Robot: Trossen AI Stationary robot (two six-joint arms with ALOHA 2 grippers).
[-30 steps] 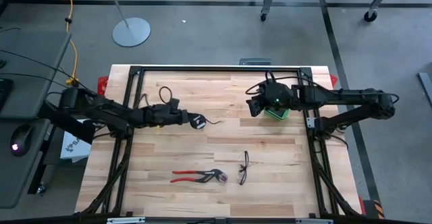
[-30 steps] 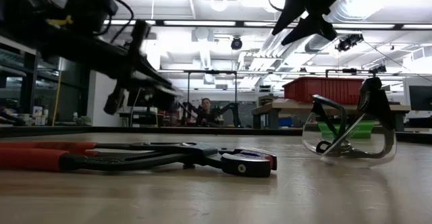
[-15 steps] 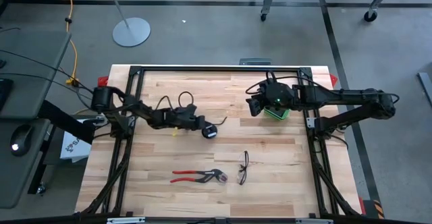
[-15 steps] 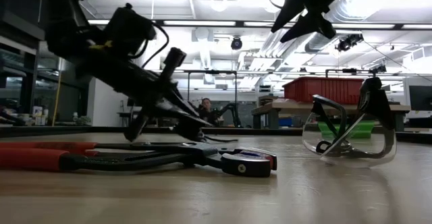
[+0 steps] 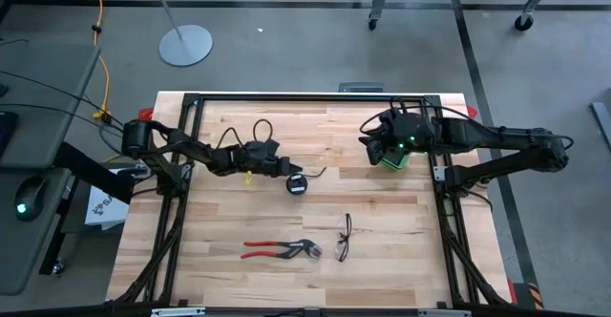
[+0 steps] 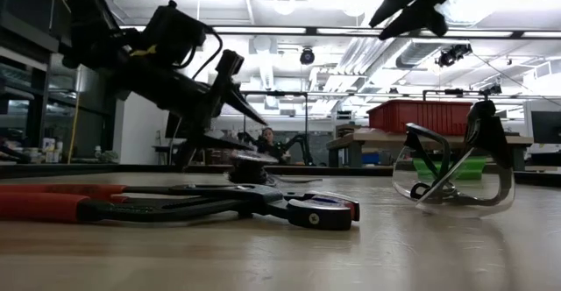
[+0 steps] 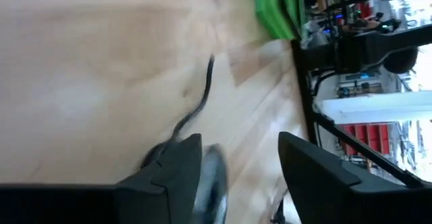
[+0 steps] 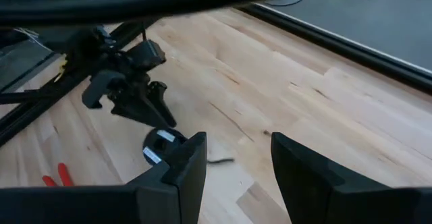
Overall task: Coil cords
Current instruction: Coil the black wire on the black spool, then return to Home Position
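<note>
left jaws (image 5: 283, 169) open beside coiled cord (image 5: 297, 184), pliers (image 5: 279, 250) apart.

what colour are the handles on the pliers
Red; the pliers and their handles show best in the low view.

— What can't you make out by the left gripper (image 5: 284, 169)?

— The cord (image 7: 196, 106) blurs under its near finger — its coil hidden.

— And the right gripper (image 8: 233, 158)?

— Fingertips in plain view.

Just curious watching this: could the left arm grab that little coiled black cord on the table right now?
Probably yes. The left gripper, fingers open, hangs just beside the coiled cord with bare table around it and nothing between them.
</note>
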